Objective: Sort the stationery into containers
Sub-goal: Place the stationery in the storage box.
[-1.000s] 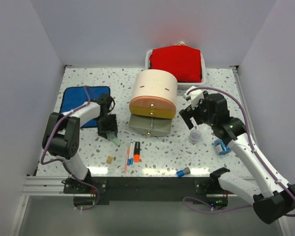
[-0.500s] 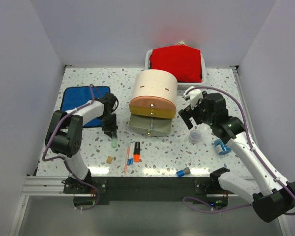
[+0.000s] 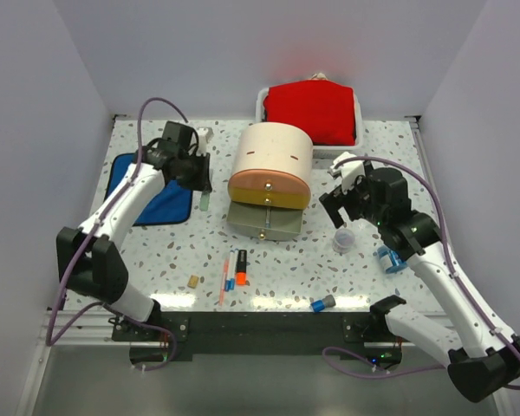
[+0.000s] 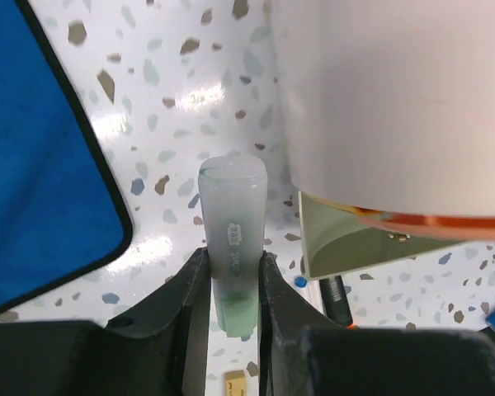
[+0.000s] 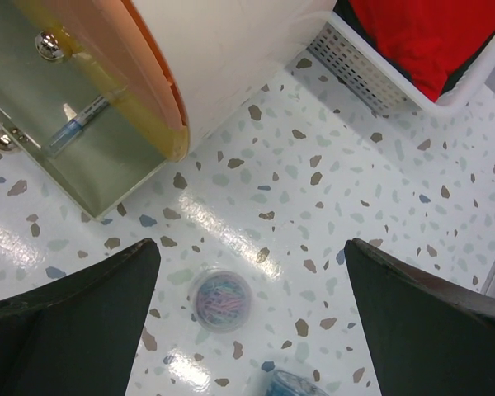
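Note:
My left gripper [image 3: 202, 180] is shut on a clear marker with a green end [image 3: 204, 200], held above the table just left of the cream drawer unit [image 3: 273, 156]. In the left wrist view the marker [image 4: 231, 223] is clamped between both fingers, with the gripper [image 4: 233, 276] near the open lower drawer [image 4: 351, 243]. That drawer [image 3: 264, 218] holds a pen [image 5: 76, 125]. My right gripper [image 3: 354, 206] is open and empty above the clear cup [image 3: 344, 240], which shows below the gripper [image 5: 252, 272] in the right wrist view [image 5: 220, 300].
An orange marker [image 3: 241, 269], thin pens [image 3: 227, 270], a tan eraser [image 3: 193, 281], a blue-grey cap piece [image 3: 322, 303] and a blue clip [image 3: 388, 258] lie near the front. The blue cloth [image 3: 147, 186] lies left. A white tray [image 3: 262, 108] with red cloth stands behind.
My left gripper has lifted the green-ended marker off the table and carried it away from the front, up beside the drawer unit's left side. The right arm has barely shifted.

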